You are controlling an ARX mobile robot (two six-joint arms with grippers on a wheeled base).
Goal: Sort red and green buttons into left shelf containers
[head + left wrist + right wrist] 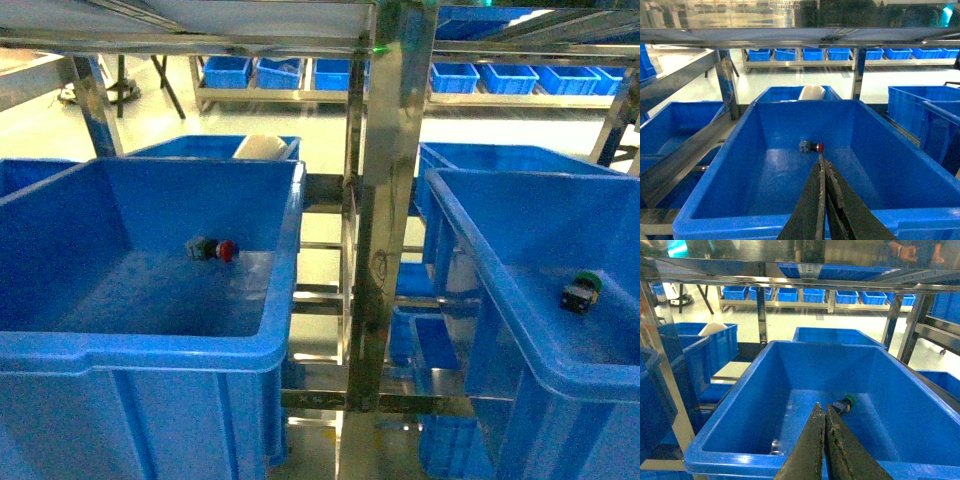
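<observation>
**Ana:** Closest to the lens on each wrist are the fingers; the left gripper point(821, 172) has its jaws pressed together on nothing, and the right gripper point(821, 415) is likewise closed and empty. Both hang over bin rims.

**Ben:** Biggest things first, then; the left bin point(150, 345) fills the head view from about 7 to 10 o'clock, and the right bin point(470, 250) sits at 3 to 5 o'clock, a steel post point(385, 240) between them.

**Ana:** The red button point(214, 249) lies on its side on the left bin's floor near the back wall; the green button point(581, 291) lies on the right bin's floor, at about 3 o'clock.

**Ben:** So the green one probably has to cross to the left shelf; that, I judge, is where trouble starts.

**Ana:** Agreed; closed jaws dropped onto that small rounded cap could knock it sliding along the smooth floor; the deep walls could catch the wrist on the way down.

**Ben:** And carrying it past the post risks a clip that shakes it loose; a pinch on the cap alone may slip.
</observation>
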